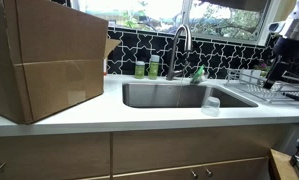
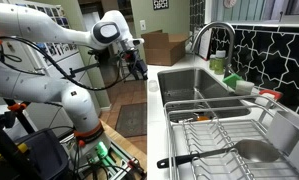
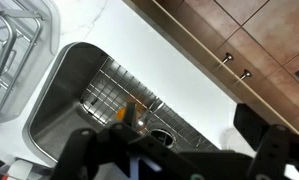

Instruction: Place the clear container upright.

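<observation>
Hand (image 2: 137, 66) is spread wide with nothing in it. It hangs high, well apart from the target. The clear container (image 1: 211, 103) sits on the front strip of the counter (image 1: 89, 112), just beside the sink (image 1: 169, 95), right of frame centre. In the wrist view it's the pale blob (image 3: 232, 137) at lower right, off the hand's centreline and towards its right-of-frame side. Long axis looks vertical, so it's stood on end, not rolled over. Mouth up or down is too small to tell. My read: the next move needs a shift towards that side, then a descent, and the mouth direction checked before gripping.
</observation>
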Tool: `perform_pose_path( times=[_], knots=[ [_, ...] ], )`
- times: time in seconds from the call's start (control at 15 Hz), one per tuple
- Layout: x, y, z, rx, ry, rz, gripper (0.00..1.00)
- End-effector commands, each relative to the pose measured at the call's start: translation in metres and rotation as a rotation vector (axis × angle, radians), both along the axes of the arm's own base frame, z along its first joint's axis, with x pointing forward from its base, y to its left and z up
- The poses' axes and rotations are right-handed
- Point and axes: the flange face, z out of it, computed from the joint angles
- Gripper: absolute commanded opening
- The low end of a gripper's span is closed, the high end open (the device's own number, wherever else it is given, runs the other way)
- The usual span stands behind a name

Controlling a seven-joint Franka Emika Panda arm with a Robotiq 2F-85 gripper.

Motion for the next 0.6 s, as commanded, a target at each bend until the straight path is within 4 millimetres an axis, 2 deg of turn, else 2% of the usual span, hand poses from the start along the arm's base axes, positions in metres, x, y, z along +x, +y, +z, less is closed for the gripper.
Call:
perform_pose_path(
  times=[0.0,0.2,0.33,0.53],
  knots=[
    [0.000,0.000,-0.002,0.002,0.008,0.000,1.00],
    [-0.001,0.001,-0.008,0.005,0.021,0.000,1.00],
    [0.015,0.001,-0.008,0.048,0.019,-0.014,1.00],
    [0.049,0.009,-0.017,0.109,0.043,0.000,1.00]
  ],
)
